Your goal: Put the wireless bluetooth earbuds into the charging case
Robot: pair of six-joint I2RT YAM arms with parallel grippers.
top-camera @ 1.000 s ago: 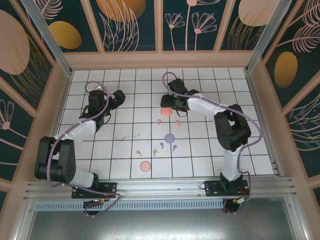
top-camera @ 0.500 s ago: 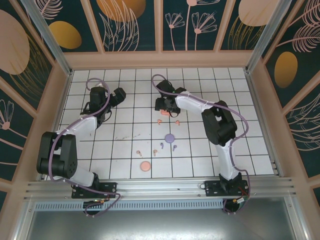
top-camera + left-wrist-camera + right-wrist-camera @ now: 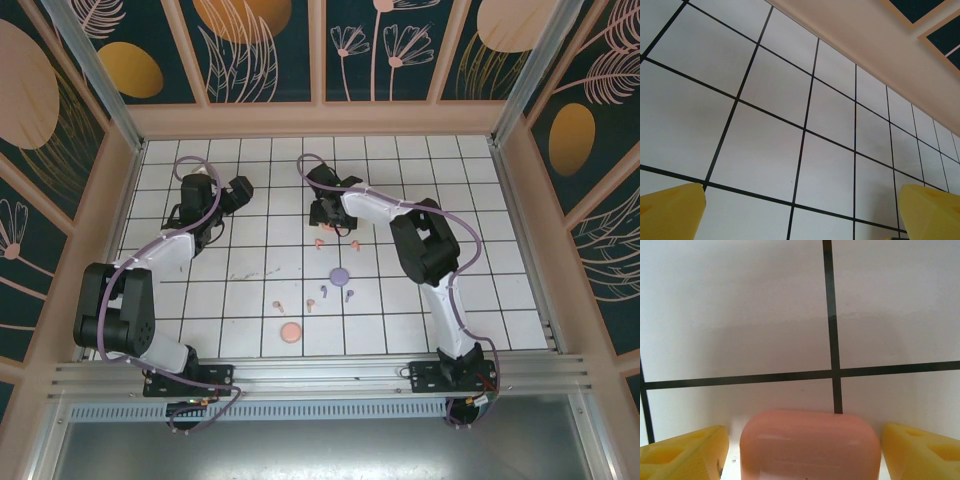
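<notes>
A salmon charging case [image 3: 807, 437] lies on the white tiles between the yellow fingers of my right gripper [image 3: 802, 457], which is open, with a thin gap on each side of the case. From above, the right gripper [image 3: 324, 212] covers most of that case [image 3: 335, 229]. Two salmon earbuds [image 3: 318, 243] [image 3: 355, 244] lie just in front of it. Two purple earbuds [image 3: 323, 291] [image 3: 349, 295] and two pink earbuds [image 3: 279, 305] [image 3: 309, 305] lie nearer the front. My left gripper [image 3: 236, 190] is open over bare tiles at the far left, its yellow fingertips [image 3: 672, 210] wide apart.
A round purple case [image 3: 339, 274] sits mid-table and a round pink case [image 3: 290, 332] near the front edge. The wooden back wall [image 3: 320, 118] and side walls enclose the tiled table [image 3: 250, 260].
My right gripper has swung left and come down over the salmon case, its jaws narrowing slightly. The left gripper has stayed about where it was.
</notes>
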